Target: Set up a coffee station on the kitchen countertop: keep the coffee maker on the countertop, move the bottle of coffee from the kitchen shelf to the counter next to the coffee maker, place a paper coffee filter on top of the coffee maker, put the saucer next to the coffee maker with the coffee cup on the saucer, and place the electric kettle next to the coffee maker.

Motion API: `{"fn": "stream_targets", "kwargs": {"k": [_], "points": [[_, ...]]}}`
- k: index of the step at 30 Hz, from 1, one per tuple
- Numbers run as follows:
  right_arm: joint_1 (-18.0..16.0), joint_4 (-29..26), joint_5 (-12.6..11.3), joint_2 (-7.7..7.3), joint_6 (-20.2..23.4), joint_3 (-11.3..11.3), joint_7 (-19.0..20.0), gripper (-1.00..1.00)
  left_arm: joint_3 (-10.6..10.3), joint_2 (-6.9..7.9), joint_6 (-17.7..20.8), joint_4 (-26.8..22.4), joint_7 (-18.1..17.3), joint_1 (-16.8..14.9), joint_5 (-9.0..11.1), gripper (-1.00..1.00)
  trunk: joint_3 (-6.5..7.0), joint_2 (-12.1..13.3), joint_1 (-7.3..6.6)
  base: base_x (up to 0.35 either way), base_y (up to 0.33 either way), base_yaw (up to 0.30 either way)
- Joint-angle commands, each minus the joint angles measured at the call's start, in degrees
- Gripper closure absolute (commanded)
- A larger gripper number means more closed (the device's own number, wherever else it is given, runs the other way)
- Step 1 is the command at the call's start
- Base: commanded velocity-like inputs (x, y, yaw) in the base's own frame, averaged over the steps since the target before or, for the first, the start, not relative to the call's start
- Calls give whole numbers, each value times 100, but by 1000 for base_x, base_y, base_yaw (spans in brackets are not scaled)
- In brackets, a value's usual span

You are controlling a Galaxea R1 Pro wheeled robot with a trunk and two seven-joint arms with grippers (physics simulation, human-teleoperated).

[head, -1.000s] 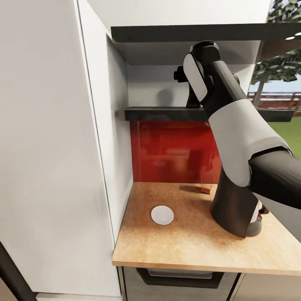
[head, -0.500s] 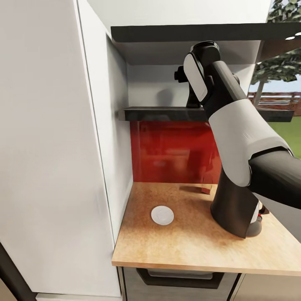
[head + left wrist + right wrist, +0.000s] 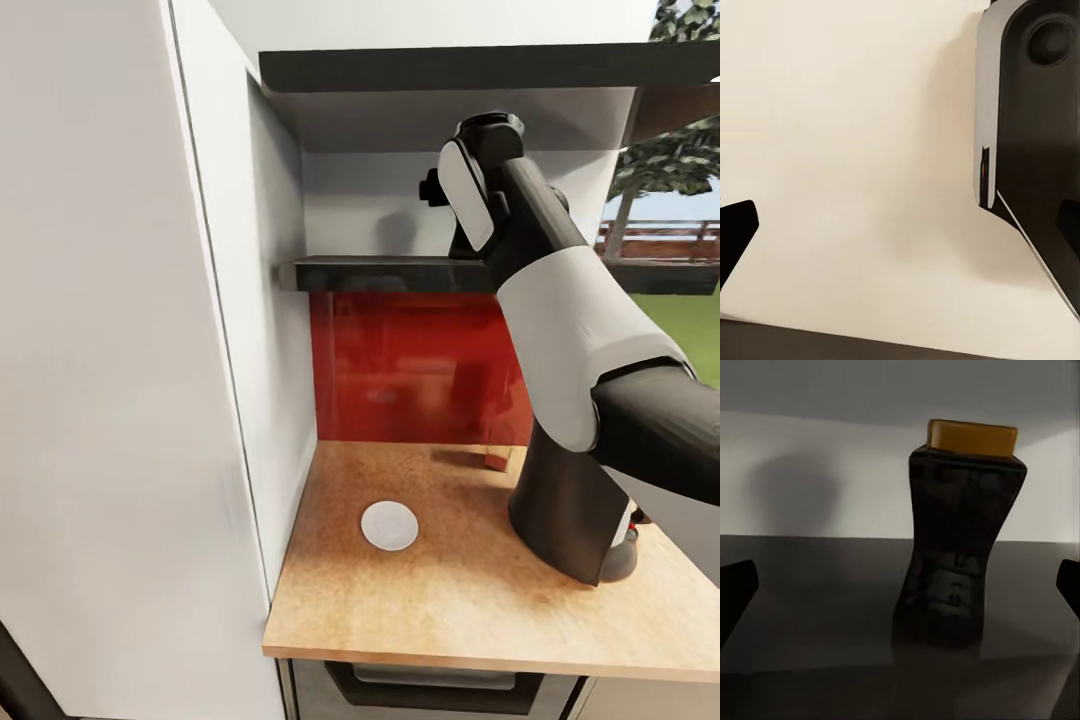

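White cabinet walls frame a kitchen alcove with a glossy red backsplash (image 3: 420, 365) in the head view, where the kitchen countertop (image 3: 450, 590), a tan speckled slab, carries the saucer (image 3: 389, 525), a small white disc lying flat and alone near the cabinet side. Above the backsplash runs the kitchen shelf (image 3: 380, 272), a thin dark board, with a second dark board higher up. The right arm (image 3: 560, 340), black and white, comes in over the counter from the picture's right edge and reaches up to shelf level, its far end hiding whatever stands there. Trees and a lawn show through an opening at the right edge.

Seen from the left wrist, a plain cream wall (image 3: 855, 150) sits beyond the left gripper (image 3: 907, 232), whose dark fingertips sit wide apart at opposite edges with nothing between them; a black-and-white robot link (image 3: 1035, 127) stands to one side.

From the right wrist, the bottle of coffee (image 3: 956, 540) stands upright on the dark glossy shelf, a waisted jar with dark contents, a grey label and a yellow-gold lid, against a pale back wall. The right gripper (image 3: 907, 600) is spread wide, its fingertips at the frame's two edges, the jar ahead between them and untouched.
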Motion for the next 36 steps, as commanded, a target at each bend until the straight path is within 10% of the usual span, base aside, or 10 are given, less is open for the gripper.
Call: {"fn": "stream_targets", "kwargs": {"k": [1,29,36], "points": [[0,-1,-61,0,6,11,-94,-100,10,1,-23,10,20,-4,-58,-100,-5,-5,4,160,0,0],[127,-11,-72,-2,-243,11,-160,-100,10,-5,-23,4,21,-4,-57,-100,-5,-5,4,19,0,0],[131,-10,-74,-243,-259,11,-158,-100,10,-10,-23,2,20,-4,-56,-100,-5,-5,4,0,0,0]]}}
